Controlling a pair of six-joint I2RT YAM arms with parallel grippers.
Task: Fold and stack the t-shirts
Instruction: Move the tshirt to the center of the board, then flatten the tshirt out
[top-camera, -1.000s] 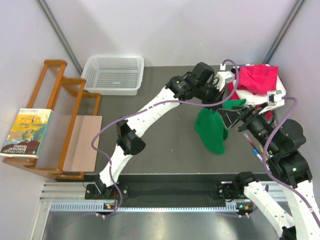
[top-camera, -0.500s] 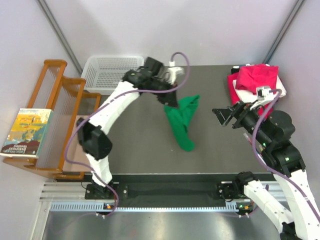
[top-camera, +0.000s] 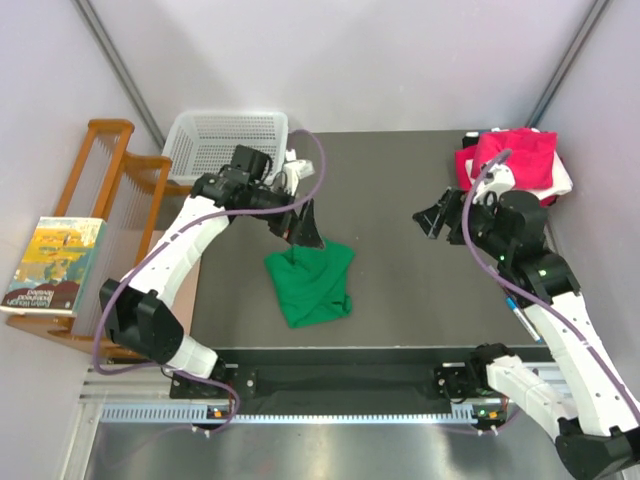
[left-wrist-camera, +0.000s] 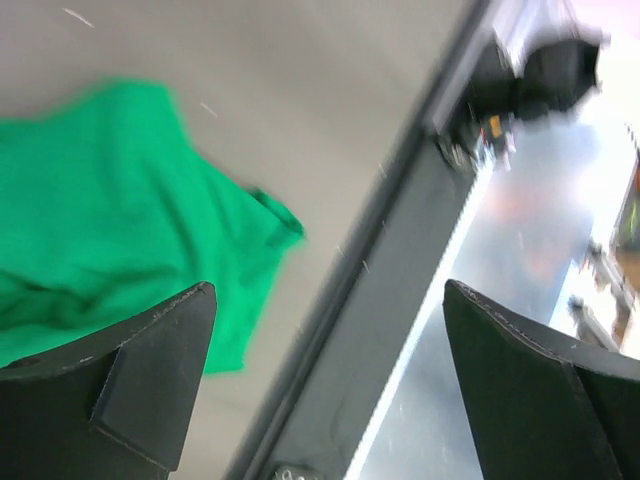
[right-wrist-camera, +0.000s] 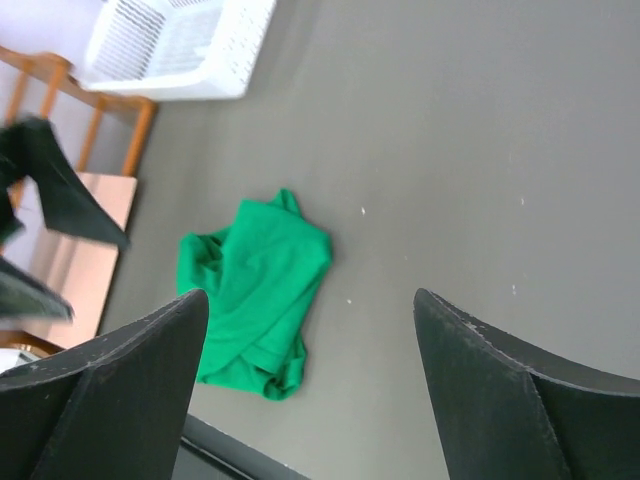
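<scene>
One green shirt (top-camera: 310, 283) lies crumpled on the dark table (top-camera: 400, 290), lower centre of the overhead view. It is bunched, with its folds overlapping (nothing neat about it).

Overhead, the left gripper (top-camera: 302, 236) hangs just above the shirt's upper edge. Whether a tip touches the cloth cannot be told from there. Its wrist view settles the fingers: spread wide, nothing between them. Green cloth lies below at the left of that frame, and the table's near edge runs diagonally past. That picture is blurred.

The right gripper (top-camera: 432, 218) sits right of centre in the overhead view, well apart from the green shirt and pointing left. Its fingers (right-wrist-camera: 110, 400) are likewise spread wide and empty. Between them its camera sees bare table, with the shirt toward the lower left of that frame.

Upper right corner of the table holds a heap of shirts (top-camera: 515, 160): magenta-pink on top, red at the left edge, a bit of white at the right (loose, not folded flat).

Upper left of the overhead view, at the table's far edge, stands a white mesh basket (top-camera: 228, 148). Left of the table is a wooden rack (top-camera: 120, 200), with a book (top-camera: 52, 265) lying on its left side.
</scene>
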